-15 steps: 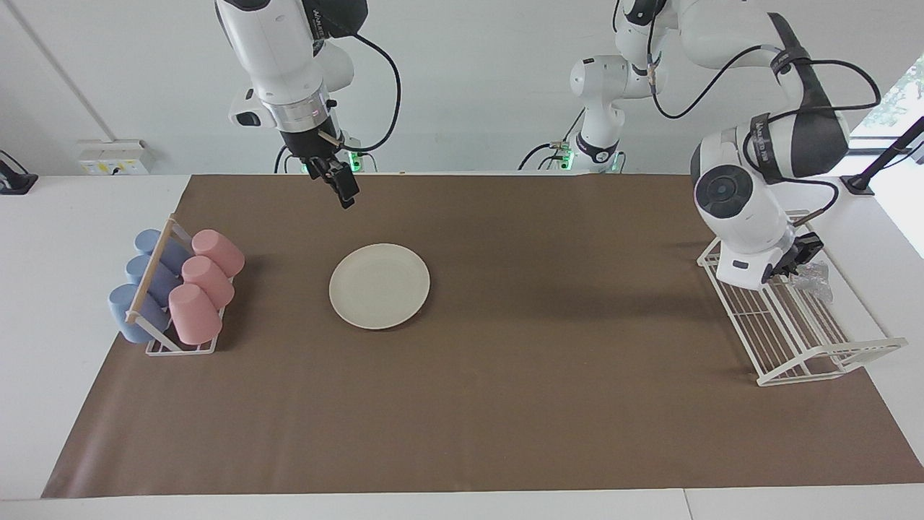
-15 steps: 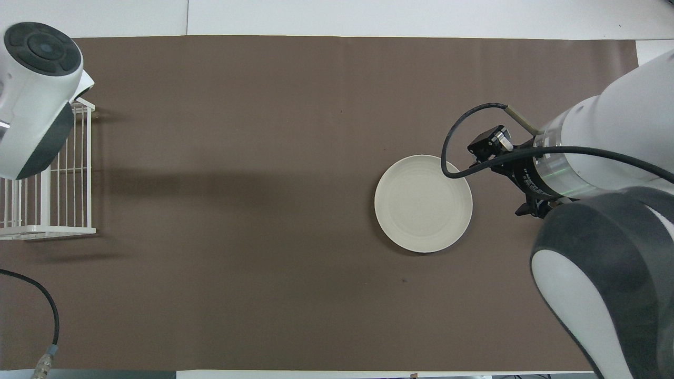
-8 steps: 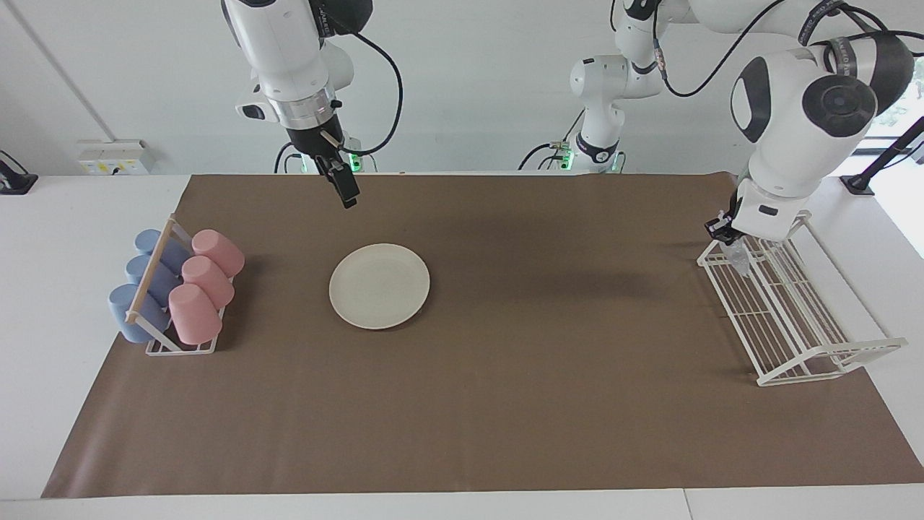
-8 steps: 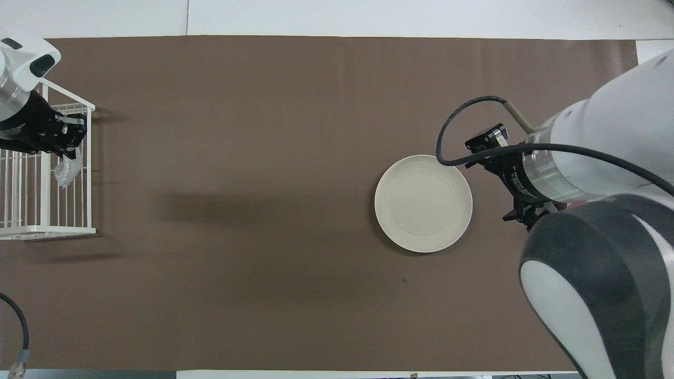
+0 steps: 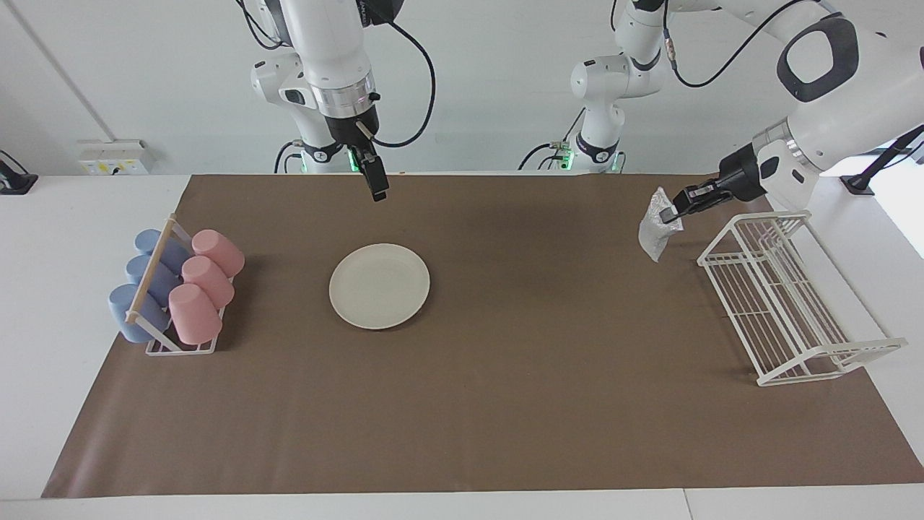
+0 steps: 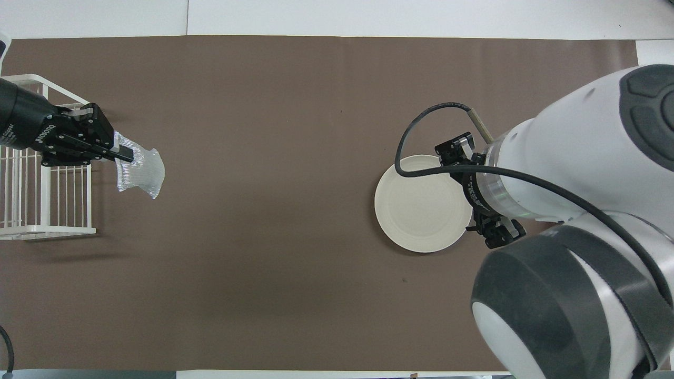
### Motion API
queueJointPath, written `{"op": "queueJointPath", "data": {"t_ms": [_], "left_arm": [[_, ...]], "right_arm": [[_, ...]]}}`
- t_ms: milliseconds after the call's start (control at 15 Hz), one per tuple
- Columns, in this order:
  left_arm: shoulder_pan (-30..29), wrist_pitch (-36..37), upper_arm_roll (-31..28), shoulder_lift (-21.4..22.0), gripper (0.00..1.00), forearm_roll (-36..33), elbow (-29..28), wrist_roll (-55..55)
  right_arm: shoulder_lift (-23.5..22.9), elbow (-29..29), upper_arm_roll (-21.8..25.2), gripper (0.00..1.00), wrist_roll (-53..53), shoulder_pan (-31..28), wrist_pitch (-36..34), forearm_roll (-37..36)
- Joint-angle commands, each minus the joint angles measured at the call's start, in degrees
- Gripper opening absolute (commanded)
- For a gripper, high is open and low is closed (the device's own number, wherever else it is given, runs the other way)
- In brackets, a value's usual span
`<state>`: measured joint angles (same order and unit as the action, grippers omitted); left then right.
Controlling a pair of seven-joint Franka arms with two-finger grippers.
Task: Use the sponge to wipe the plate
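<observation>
The cream-white plate [image 5: 379, 285] [image 6: 421, 202] lies flat on the brown mat, toward the right arm's end of the table. The silvery mesh sponge [image 5: 655, 231] [image 6: 138, 169] hangs in the air from my left gripper [image 5: 671, 214] [image 6: 124, 153], which is shut on its upper edge. Both are over the mat just beside the white wire rack [image 5: 787, 303]. My right gripper [image 5: 377, 189] hangs high and open with nothing in it. In the overhead view its wrist covers the plate's rim toward the right arm's end.
The wire rack [image 6: 47, 179] stands at the left arm's end of the table. A small holder with several pink and blue cups [image 5: 177, 289] sits at the right arm's end. The brown mat [image 5: 505, 404] lies bare between plate and rack.
My left gripper has lifted the sponge out of the wire rack and carried it out over the mat. The right arm has shifted toward the plate's edge.
</observation>
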<state>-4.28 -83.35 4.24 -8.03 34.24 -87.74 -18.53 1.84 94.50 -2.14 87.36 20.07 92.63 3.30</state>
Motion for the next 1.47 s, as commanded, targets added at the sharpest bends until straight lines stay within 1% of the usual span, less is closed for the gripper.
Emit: {"op": "queueJointPath", "data": {"t_ms": [0, 133, 200, 267, 333, 467, 533, 600, 733, 867, 1000, 1067, 1200, 1333, 1400], "left_arm": [[-1.2, -7.4, 0.3, 8.5, 0.0, 11.2, -15.6, 2.3], [-0.6, -11.6, 0.3, 13.2, 0.0, 20.5, -24.5, 6.7], [-0.4, -13.3, 0.3, 14.6, 0.0, 24.6, -28.0, 8.1], [-0.4, -14.6, 0.3, 15.4, 0.0, 29.7, -30.5, 9.6], [-0.4, -15.3, 0.4, 16.3, 0.0, 33.7, -32.5, 11.3], [-0.2, -16.1, 0.7, 17.2, 0.0, 38.1, -35.2, 14.4], [0.7, -16.2, 0.7, 17.7, 0.0, 39.6, -36.4, 16.3], [1.0, -16.3, 0.7, 18.0, 0.0, 41.3, -38.0, 18.9], [1.1, -16.4, 0.7, 19.7, 0.0, 47.3, -43.2, 25.1], [2.3, -17.3, 0.8, 20.9, 0.0, 50.7, -47.6, 30.9], [3.8, -17.4, 0.8, 21.0, 0.0, 53.6, -49.5, 37.3], [5.0, -17.4, 0.8, 21.0, 0.0, 54.4, -50.3, 38.6], [6.5, -17.5, 0.9, 20.9, 0.0, 57.3, -51.0, 39.6], [10.1, -20.8, 0.9, 21.0, 0.0, 60.6, -51.7, 41.0], [11.6, -21.3, 0.9, 21.1, 0.0, 62.2, -52.2, 41.6]], "right_arm": [[1.2, 1.5, 0.0, 1.0, 1.1, -0.7, 1.5, 0.3], [1.3, 2.3, 0.0, 1.0, 0.8, -0.9, 4.7, 0.3], [1.3, 3.4, 0.0, 1.0, 0.8, -0.8, 7.5, 0.3], [1.3, 3.9, 0.0, 1.0, 1.1, -0.3, 10.1, 0.6], [0.6, 3.5, -0.3, 1.0, 2.7, 0.0, 11.0, 2.1], [-0.9, 2.8, -2.2, 1.0, 4.4, 0.5, 10.0, 3.3], [-2.4, 1.5, -2.3, 1.0, 6.0, 1.5, 8.8, 3.3], [-4.5, -0.5, -2.3, 1.0, 8.0, 2.8, 7.3, 3.5], [-8.3, -5.3, -2.3, 1.0, 11.5, 4.8, 5.1, 3.9], [-10.2, -8.1, -2.3, 1.0, 13.7, 6.5, 4.1, 4.2], [-10.5, -8.5, -2.3, 1.0, 16.6, 8.9, 4.1, 5.4], [-11.4, -9.2, -2.3, 1.0, 18.3, 10.5, 4.1, 5.2], [-15.2, -13.4, -2.1, 1.0, 21.3, 13.8, 2.8, 4.1], [-18.2, -16.6, -2.0, 1.0, 23.3, 14.6, 2.7, 3.8], [-19.1, -18.3, -2.1, 1.0, 24.5, 15.3, 2.7, 3.8]]}}
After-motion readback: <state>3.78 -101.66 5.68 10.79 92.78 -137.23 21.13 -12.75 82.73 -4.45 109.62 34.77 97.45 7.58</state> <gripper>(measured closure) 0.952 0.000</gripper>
